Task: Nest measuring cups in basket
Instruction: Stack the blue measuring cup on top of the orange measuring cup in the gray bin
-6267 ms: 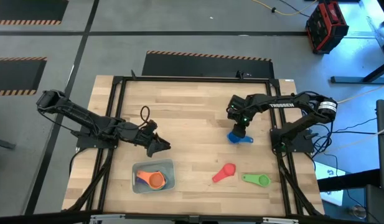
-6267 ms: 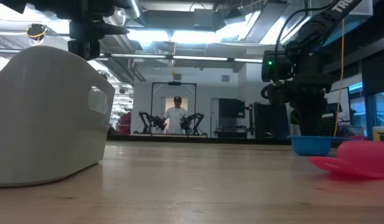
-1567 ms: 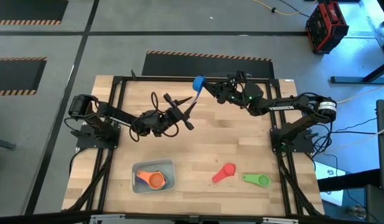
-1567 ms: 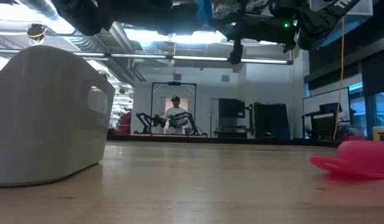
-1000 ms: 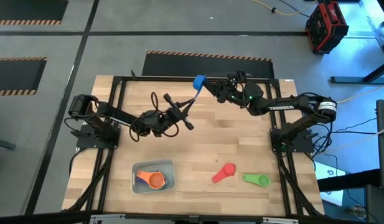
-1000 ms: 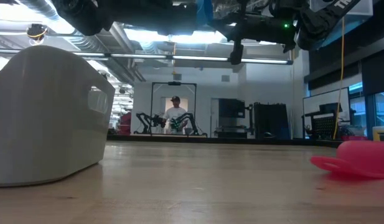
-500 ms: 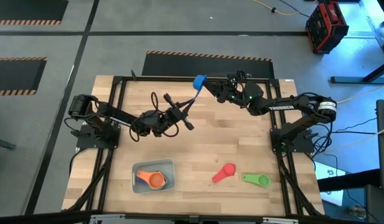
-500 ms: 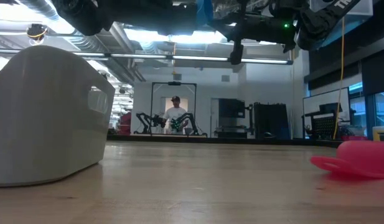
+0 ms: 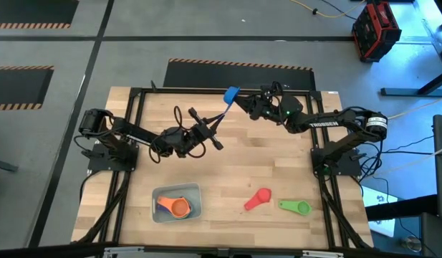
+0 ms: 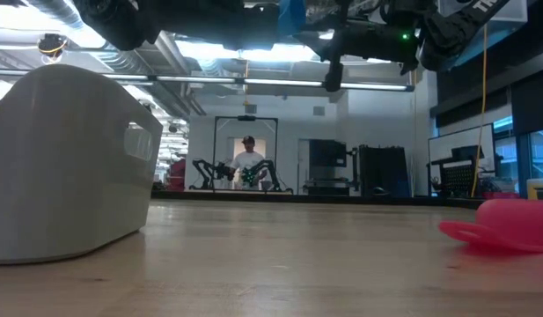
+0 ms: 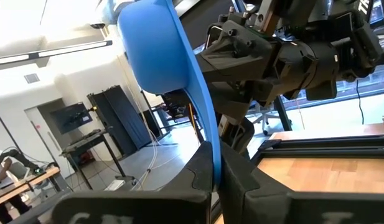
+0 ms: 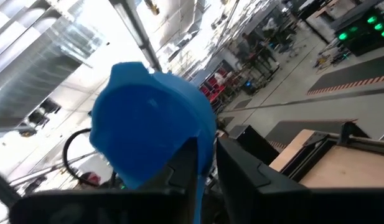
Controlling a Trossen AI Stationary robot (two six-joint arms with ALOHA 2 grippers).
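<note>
Blue measuring cup (image 11: 155, 56), smooth round-bowled plastic, flat handle pinched in left claw (image 11: 215, 163); right claw's (image 12: 201, 163) grip unclear.

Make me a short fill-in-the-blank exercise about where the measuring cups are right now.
1. The left end effector is shut on the ____ measuring cup's handle.
2. The orange measuring cup sits inside the ____.
3. The green measuring cup lies on the table beside the ____ measuring cup.

Missing words: blue; basket; pink

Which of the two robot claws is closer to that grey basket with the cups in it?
The left. The left gripper hangs up and slightly right of the basket, pinching the blue cup by its handle. The right gripper is beyond it, farther off.
</note>
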